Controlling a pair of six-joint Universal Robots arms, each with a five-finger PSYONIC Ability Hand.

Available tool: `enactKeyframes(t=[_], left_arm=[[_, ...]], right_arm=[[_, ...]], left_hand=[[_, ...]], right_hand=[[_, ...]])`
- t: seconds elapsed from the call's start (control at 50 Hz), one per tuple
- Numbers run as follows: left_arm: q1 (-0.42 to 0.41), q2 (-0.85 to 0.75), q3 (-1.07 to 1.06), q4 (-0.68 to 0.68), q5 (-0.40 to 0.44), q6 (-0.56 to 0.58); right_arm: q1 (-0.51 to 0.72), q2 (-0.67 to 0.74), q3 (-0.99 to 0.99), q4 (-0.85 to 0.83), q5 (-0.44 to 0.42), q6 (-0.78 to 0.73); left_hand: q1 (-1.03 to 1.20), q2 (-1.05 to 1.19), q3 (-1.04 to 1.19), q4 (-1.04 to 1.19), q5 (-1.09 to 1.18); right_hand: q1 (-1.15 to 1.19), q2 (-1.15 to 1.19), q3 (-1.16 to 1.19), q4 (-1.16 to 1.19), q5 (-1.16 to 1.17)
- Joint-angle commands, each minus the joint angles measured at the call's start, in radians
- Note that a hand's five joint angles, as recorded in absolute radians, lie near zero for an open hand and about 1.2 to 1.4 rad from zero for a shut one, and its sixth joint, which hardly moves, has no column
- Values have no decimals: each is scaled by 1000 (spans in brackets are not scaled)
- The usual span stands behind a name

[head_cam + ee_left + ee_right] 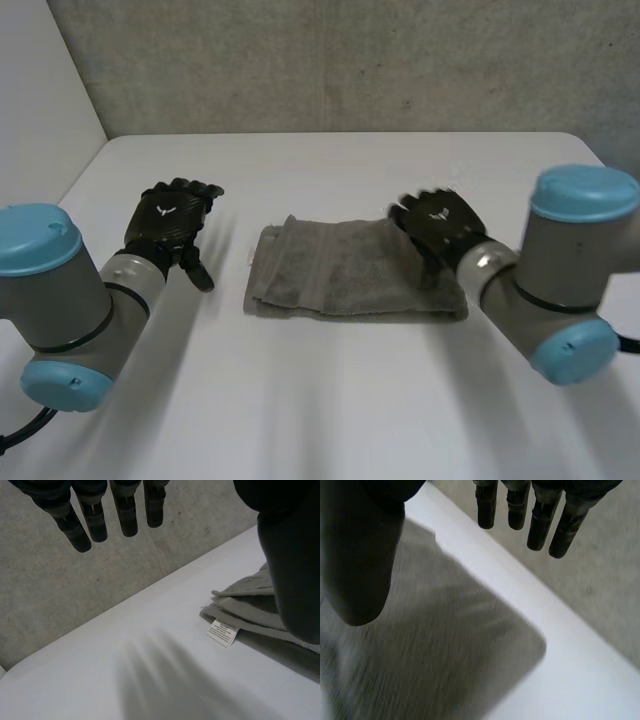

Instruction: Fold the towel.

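Found the grey terry towel (pixel 340 268), folded into a flat band, at the middle of the white table (pixel 330 420). Lies with long axis running from one arm's side to the other, white care label (pixel 223 632) at the end nearest the black left hand (pixel 172 222). Noted that hand open, fingers straight, beside the cloth and clear of it. Noted black right hand (pixel 436 222) over the opposite end, fingers straight (holding nothing). Recommend pinching both corners of one short end, lifting low, laying squarely onto the other.
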Motion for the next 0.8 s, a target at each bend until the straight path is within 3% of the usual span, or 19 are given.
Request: enactKeyframes(t=[0.02,0.04,0.08,0.1,0.14,0.18,0.3,0.42,0.48,0.52,0.68,0.76,0.78,0.8], left_arm=[[-17,-2,0,0,0,1],[-20,-2,0,0,-2,1],[-25,-2,0,0,-2,1],[-31,-2,-1,0,-2,1],[-35,-2,-1,0,-2,2],[-38,-2,-3,0,-2,3],[-43,7,-9,0,-3,1],[-43,15,11,0,-2,1],[-43,16,32,0,-2,-1],[-43,18,49,-2,-6,-4],[-40,18,113,-3,-14,-8],[-40,18,129,-3,-14,-24],[-41,18,135,-3,-14,-36],[-43,18,140,-3,-14,-50]], right_arm=[[-91,0,165,-46,-13,-4],[-91,0,165,-46,-13,-4],[-105,8,178,-66,-4,-9],[-105,8,178,-66,-4,-9],[-114,8,176,-77,7,-21],[-116,-3,173,-78,19,-32],[-110,-49,149,-77,88,-134],[-76,-57,96,-72,86,-230],[33,-50,33,-80,56,-277],[143,-20,-55,-78,-8,-300],[306,186,-213,-34,-168,-326],[332,200,-235,-9,-158,-313],[334,197,-240,-9,-136,-294],[334,197,-240,-9,-136,-294]], left_hand=[[-80,-79,-60,-82,-213],[-80,-79,-60,-82,-213],[-80,-79,-60,-82,-213],[-80,-79,-60,-82,-213],[-80,-79,-60,-82,-213],[-80,-79,-60,-82,-213],[-80,-79,-60,-82,-213],[-80,-79,-60,-82,-213],[-80,-79,-60,-82,-213],[-80,-79,-60,-82,-213],[-80,-79,-60,-82,-213],[-80,-79,-60,-82,-213],[-80,-79,-60,-82,-213],[-80,-79,-60,-82,-213]], right_hand=[[157,139,146,136,156],[159,140,147,138,158],[644,625,632,622,643],[646,627,634,625,645],[1108,1089,1096,1087,1107],[1161,1143,1150,1140,1160],[1162,1143,1150,1141,1161],[1162,1143,1150,1141,1161],[1162,1143,1150,1141,1161],[1162,1143,1150,1141,1161],[1162,1143,1150,1141,1161],[1162,1143,1150,1141,1161],[817,798,805,796,816],[814,795,802,792,813]])
